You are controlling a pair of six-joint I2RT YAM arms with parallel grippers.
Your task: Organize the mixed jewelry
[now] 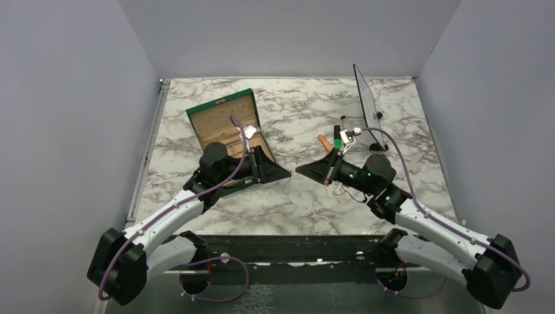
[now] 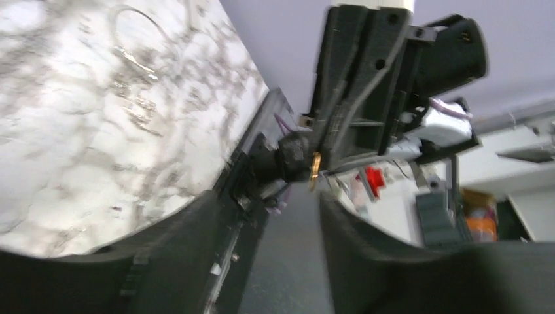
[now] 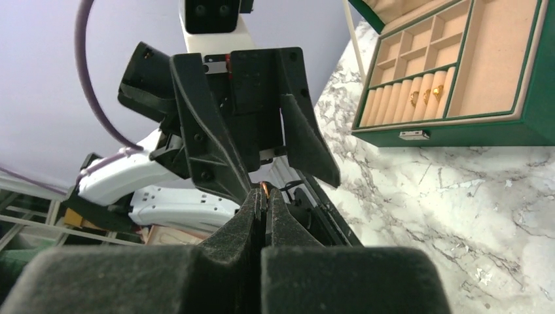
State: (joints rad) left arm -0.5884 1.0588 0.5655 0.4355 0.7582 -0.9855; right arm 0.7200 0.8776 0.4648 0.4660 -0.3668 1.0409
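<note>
My right gripper [image 3: 264, 196] is shut on a tiny gold ring [image 3: 264, 190], pinched at its fingertips above the marble. The ring also shows in the left wrist view [image 2: 315, 171], just ahead of my left gripper [image 2: 268, 197], which is open and empty. In the top view the two grippers point at each other, left [image 1: 278, 172] and right [image 1: 307, 170], tips nearly meeting. The green box [image 1: 229, 127] lies open behind the left arm. Three gold pieces [image 3: 425, 95] sit in its ring rolls. A thin pale loop [image 2: 139, 36] lies blurred on the marble.
A small orange cylinder [image 1: 322, 140] and a green-and-black marker [image 1: 337, 136] lie behind the right gripper. A dark upright panel [image 1: 366, 98] stands at the back right. The table's black front rail [image 1: 288, 243] runs between the arm bases.
</note>
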